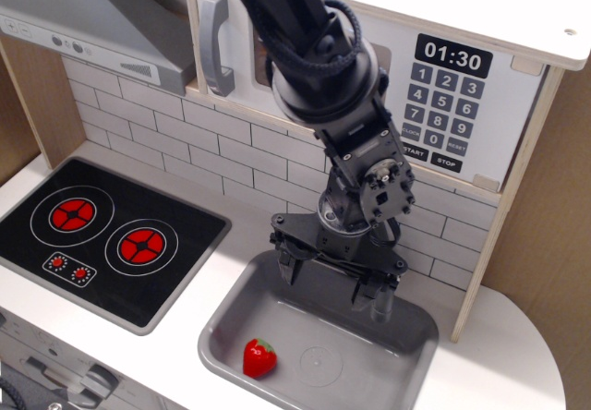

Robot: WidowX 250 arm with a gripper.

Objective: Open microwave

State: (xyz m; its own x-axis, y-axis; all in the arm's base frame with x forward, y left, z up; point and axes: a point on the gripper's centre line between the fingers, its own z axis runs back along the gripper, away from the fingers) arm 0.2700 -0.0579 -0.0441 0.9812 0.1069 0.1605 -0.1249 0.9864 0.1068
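The white toy microwave (369,68) sits at the top in a pale wood box, its door closed. Its grey bar handle (215,42) is on the door's left side. The black keypad (446,105) with clock digits 01:30 is at the right. The arm hides most of the window. My black gripper (334,290) hangs over the grey sink, well below and to the right of the handle. Its fingers (380,307) point down, spread apart and empty.
A grey sink (231,322) holds a red toy strawberry (259,357). A black two-burner hob (102,235) lies at the left. A grey slanted range hood (92,18) hangs at the top left. White tiled backsplash (203,142) runs behind.
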